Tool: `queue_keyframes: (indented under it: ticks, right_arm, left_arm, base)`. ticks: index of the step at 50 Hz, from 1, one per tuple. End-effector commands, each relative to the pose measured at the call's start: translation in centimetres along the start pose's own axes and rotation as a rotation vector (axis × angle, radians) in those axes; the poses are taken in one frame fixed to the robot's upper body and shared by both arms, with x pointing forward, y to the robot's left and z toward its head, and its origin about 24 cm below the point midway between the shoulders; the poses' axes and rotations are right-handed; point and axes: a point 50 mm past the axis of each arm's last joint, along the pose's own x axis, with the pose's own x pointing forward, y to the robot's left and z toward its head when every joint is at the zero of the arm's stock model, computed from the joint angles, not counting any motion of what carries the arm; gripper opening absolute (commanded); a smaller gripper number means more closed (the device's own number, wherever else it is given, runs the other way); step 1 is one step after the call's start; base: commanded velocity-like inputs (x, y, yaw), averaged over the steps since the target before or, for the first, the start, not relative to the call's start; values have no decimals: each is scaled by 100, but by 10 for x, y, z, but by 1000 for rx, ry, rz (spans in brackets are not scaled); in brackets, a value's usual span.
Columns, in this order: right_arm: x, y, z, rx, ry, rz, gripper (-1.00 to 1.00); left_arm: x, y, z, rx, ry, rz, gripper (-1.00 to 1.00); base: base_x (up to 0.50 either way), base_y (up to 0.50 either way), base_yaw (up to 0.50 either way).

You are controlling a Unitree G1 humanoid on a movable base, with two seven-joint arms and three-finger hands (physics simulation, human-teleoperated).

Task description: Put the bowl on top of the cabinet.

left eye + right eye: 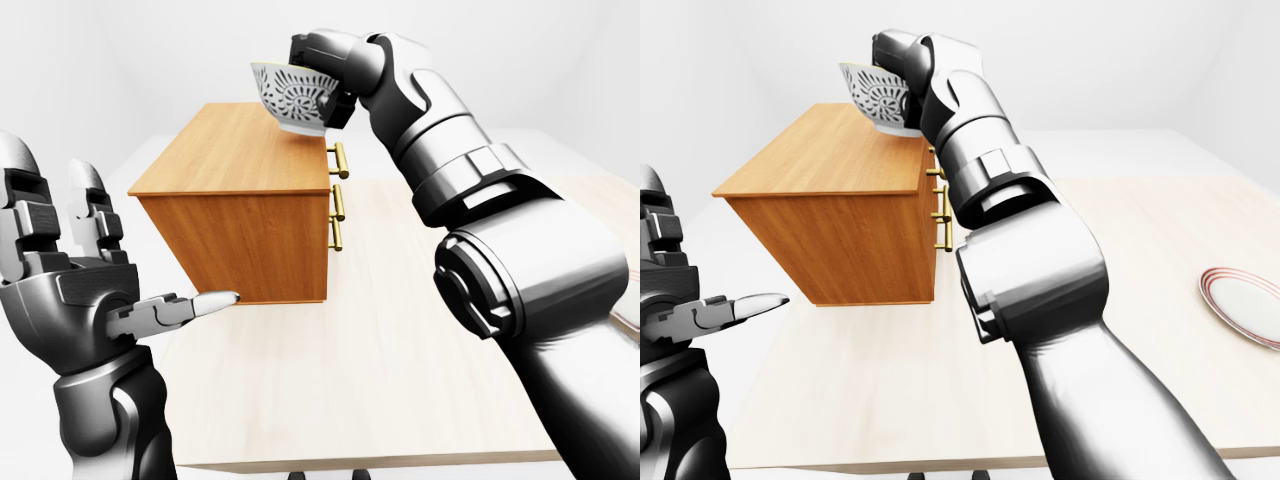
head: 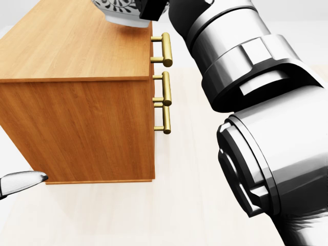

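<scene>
Above the wooden cabinet (image 1: 240, 205), the right hand (image 1: 328, 62) grips a tilted white bowl (image 1: 288, 98) with dark leafy patterning; the left hand (image 1: 78, 272) is spread wide.

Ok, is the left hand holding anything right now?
No, the left hand is open and empty in the left-eye view; the bowl sits in the right hand.

I read no text, label, brand or number anywhere from here; the bowl (image 1: 290, 100) carries only a dark ornamental pattern.
</scene>
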Motion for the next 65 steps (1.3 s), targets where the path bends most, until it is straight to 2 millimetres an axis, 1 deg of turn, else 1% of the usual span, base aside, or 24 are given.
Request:
queue_keyframes:
  ticks: [1, 8, 9, 15, 16, 19, 20, 29, 30, 35, 36, 37, 38, 39, 40, 41, 42, 43, 51, 54, 57, 59, 65]
  right_arm:
    - [3, 10, 1, 26, -16, 20, -100]
    - [4, 12, 1, 26, -15, 22, -100]
    - [5, 15, 2, 25, -17, 27, -100]
    - [5, 15, 2, 25, -18, 28, -100]
    - [6, 19, 2, 25, -17, 35, -100]
    - [6, 19, 2, 25, -18, 36, -100]
    - [7, 23, 2, 30, -18, 40, -100]
    - [7, 25, 4, 25, -23, 44, -100]
    - [8, 28, 3, 23, -21, 50, -100]
    - [8, 30, 2, 23, -17, 52, -98]
    - [8, 30, 2, 22, -17, 54, -78]
    - [8, 30, 1, 19, -15, 54, -46]
    - [8, 30, 2, 22, -16, 52, -25]
    - [9, 30, 1, 21, -16, 52, 0]
    - [9, 30, 1, 21, -16, 52, 33]
    - [9, 30, 2, 22, -16, 52, 51]
    - [9, 31, 1, 20, -15, 52, 94]
    - [9, 32, 1, 20, -14, 52, 100]
    - [9, 31, 3, 25, -21, 46, 100]
    - [7, 22, 10, 34, -43, 15, 100]
    - [0, 2, 30, 42, -108, -52, 100]
    - [-3, -6, 40, 38, -139, -77, 100]
    - [-4, -7, 40, 38, -141, -79, 100]
  left_arm:
    - [0, -1, 0, -2, 2, 0, 100]
    - [0, 0, 0, -1, 2, 0, 100]
    - [0, 0, 0, -1, 3, 1, 100]
    - [0, 0, 0, -1, 3, 1, 100]
    - [0, 1, -1, -1, 4, 2, 100]
    - [0, 1, -1, -1, 5, 2, 100]
    - [0, 1, -1, -2, 4, 3, 100]
    - [0, 1, 1, -5, -4, 3, 100]
    - [0, 1, 1, -5, -5, 4, 100]
    - [-1, 0, 0, -4, 1, 2, 100]
    - [-1, 0, 0, -4, 1, 2, 100]
    - [0, 1, 0, -4, 3, 2, 100]
    - [0, 1, 0, -4, 2, 2, 100]
    - [-1, 1, 0, -4, 3, 2, 100]
    - [-1, 1, 0, -4, 2, 2, 100]
    - [-1, 1, 0, -4, 1, 2, 100]
    - [-1, 1, 0, -4, 2, 2, 100]
    - [-1, 1, 0, -4, 3, 2, 100]
    - [-2, 0, -1, -5, 9, -1, 100]
    - [-2, -1, -2, -5, 17, -3, 100]
    - [-3, -2, -3, -5, 19, -7, 100]
    - [-3, -2, -1, -6, 14, -8, 100]
    - [-3, -2, -1, -6, 14, -8, 100]
  base:
    - [0, 0, 0]
    - [0, 0, 0]
    - [0, 0, 0]
    - [0, 0, 0]
    - [0, 0, 0]
    - [0, 0, 0]
    - [0, 0, 0]
    - [0, 0, 0]
    - [0, 0, 0]
    - [0, 0, 0]
    - [0, 0, 0]
    - [0, 0, 0]
    - [0, 0, 0]
    - [0, 0, 0]
    - [0, 0, 0]
    - [0, 0, 0]
    - [0, 0, 0]
    - [0, 0, 0]
    - [0, 0, 0]
    - [0, 0, 0]
    - [0, 0, 0]
    - [0, 0, 0]
    - [0, 0, 0]
